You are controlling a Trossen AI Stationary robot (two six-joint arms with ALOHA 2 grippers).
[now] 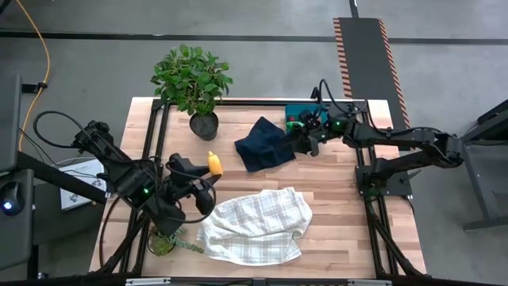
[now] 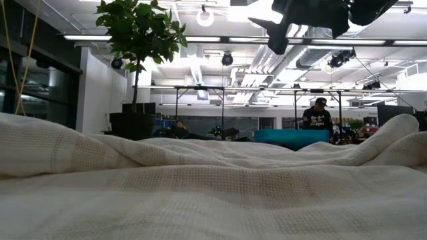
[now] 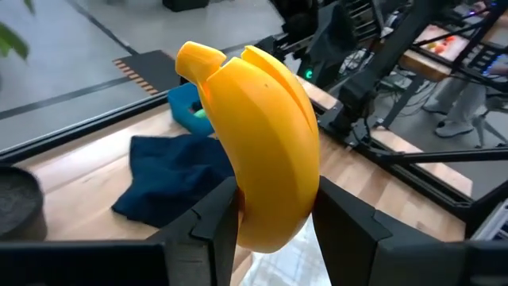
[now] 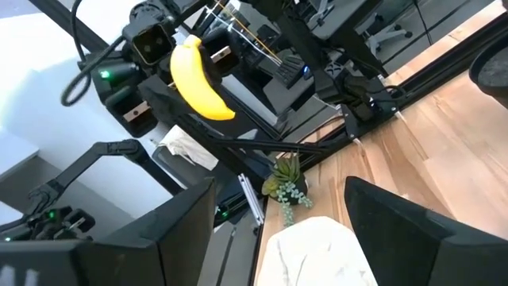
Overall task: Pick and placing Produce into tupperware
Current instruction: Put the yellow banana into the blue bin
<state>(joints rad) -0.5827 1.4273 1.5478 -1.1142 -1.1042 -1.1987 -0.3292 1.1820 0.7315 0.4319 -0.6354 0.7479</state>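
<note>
My left fingers are clamped on the lower end of the yellow banana, one finger on each side of it, and the fruit stands nearly upright between them with its stem end uppermost. From above, that banana sits raised over the tabletop just beyond my left gripper, near the black pot of the leafy potted plant. Beside my left arm a white checked cloth lies crumpled over the near part of the tabletop, and at table height it fills almost the whole foreground. A small potted succulent stands at the near left edge, next to that cloth. Farther out, past the banana, a dark navy cloth is bunched on the wood. Beyond it, at the far right corner, the teal tupperware rests on the tabletop, with something green showing inside it in my left wrist view, though I cannot tell which piece. My right fingers hang spread wide and empty above the right part of the navy cloth. In the room behind the tabletop a person in dark clothes stands well off.
</note>
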